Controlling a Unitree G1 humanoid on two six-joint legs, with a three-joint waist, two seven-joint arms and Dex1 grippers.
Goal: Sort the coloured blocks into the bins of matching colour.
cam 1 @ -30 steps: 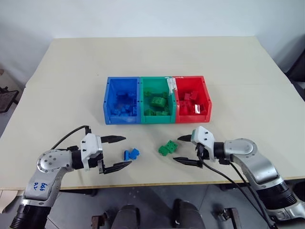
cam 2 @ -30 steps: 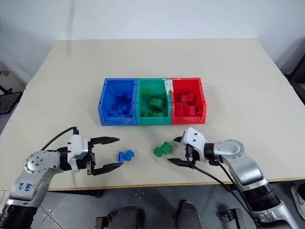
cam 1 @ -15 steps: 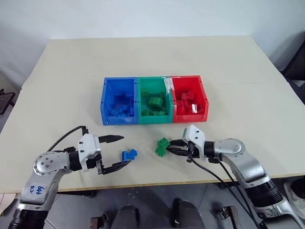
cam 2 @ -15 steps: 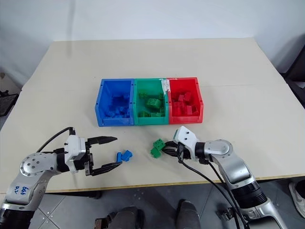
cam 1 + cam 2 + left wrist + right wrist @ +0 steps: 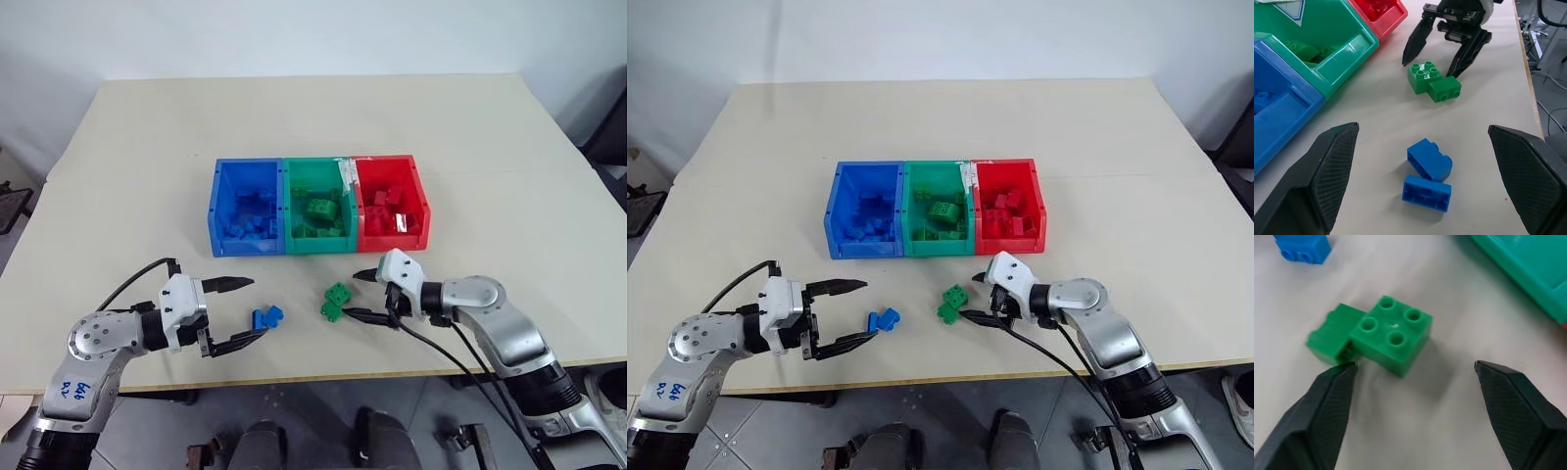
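Green blocks [image 5: 335, 301] lie just before the wide-spread right gripper [image 5: 366, 295]; left gripper [image 5: 235, 312] hovers wide.

Green blocks [image 5: 335, 300] and blue blocks [image 5: 266, 317] (loose) lie before the bins [image 5: 320, 206].

left arm: enters from lower left, elbow bent, forearm angled inward toward centre
left wrist: roughly level, white housing, black cable looping up behind it
left gripper [image 5: 235, 313]: fingers spread wide, one above the other in head view, tips pointing toward the robot's right; holding nothing
left fingers [image 5: 1327, 171]: both black pads far apart in wrist view
right arm: enters from lower right, silver elbow bent, forearm reaching inward toward centre
right wrist: tilted slightly downward, black cable trailing underneath
right gripper [image 5: 363, 296]: fingers parted, tips pointing toward the robot's left; nothing clamped between them
right fingers [image 5: 1332, 401]: both pads well apart in wrist view
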